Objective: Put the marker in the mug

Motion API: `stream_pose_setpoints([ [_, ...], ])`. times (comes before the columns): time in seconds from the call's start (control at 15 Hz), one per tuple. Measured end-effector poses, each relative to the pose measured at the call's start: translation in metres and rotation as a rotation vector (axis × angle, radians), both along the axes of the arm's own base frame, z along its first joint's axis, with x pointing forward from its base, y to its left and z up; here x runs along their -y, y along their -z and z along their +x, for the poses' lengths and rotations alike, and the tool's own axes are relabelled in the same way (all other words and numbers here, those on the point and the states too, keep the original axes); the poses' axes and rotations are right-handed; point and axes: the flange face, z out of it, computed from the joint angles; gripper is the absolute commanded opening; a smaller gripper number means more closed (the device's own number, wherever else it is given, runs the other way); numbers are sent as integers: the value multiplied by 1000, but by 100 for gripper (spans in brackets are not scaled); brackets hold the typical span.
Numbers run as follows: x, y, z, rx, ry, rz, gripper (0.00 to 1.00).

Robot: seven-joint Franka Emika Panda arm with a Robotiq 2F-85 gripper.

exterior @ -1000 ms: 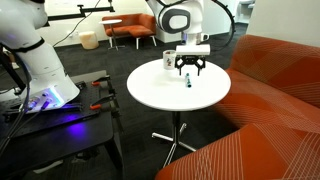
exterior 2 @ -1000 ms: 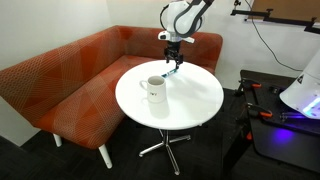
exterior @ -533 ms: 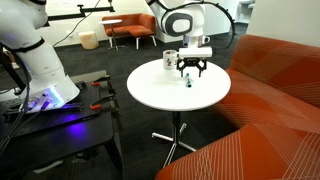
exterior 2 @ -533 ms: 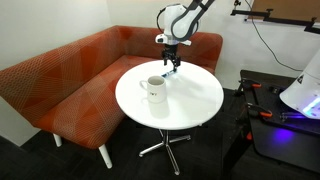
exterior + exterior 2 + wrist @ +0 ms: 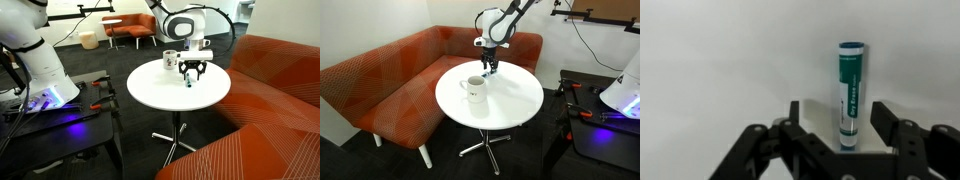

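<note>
We see the black two-finger claw [image 5: 838,110] has dropped slightly lower over the thin teal-green marker [image 5: 850,95]. The fingers are spread either side of it, not touching. The marker sits on the round white table [image 5: 160,95], near the white ceramic mug [image 5: 474,88]. Grasp looks next; nothing lifted yet.

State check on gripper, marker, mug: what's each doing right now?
gripper: open, fingers either side of the marker, gaps on both sides.
marker: ungripped on the table, lying flat.
mug: upright on the table, marker not in it.
</note>
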Motion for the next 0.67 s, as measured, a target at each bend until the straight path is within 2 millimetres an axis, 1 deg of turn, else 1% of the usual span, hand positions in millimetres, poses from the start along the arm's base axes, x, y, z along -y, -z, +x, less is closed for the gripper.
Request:
stream_pose_setpoints([
  [0.07,0,0,1,0,0,0,36],
  [0.2,0,1,3,1,0,-1,19],
  [0.33,1,1,4,2,0,-1,5],
  [0.4,1,1,4,3,0,-1,1],
  [0.53,1,0,5,3,0,-1,5],
  [0.67,1,0,5,4,-2,-3,5],
])
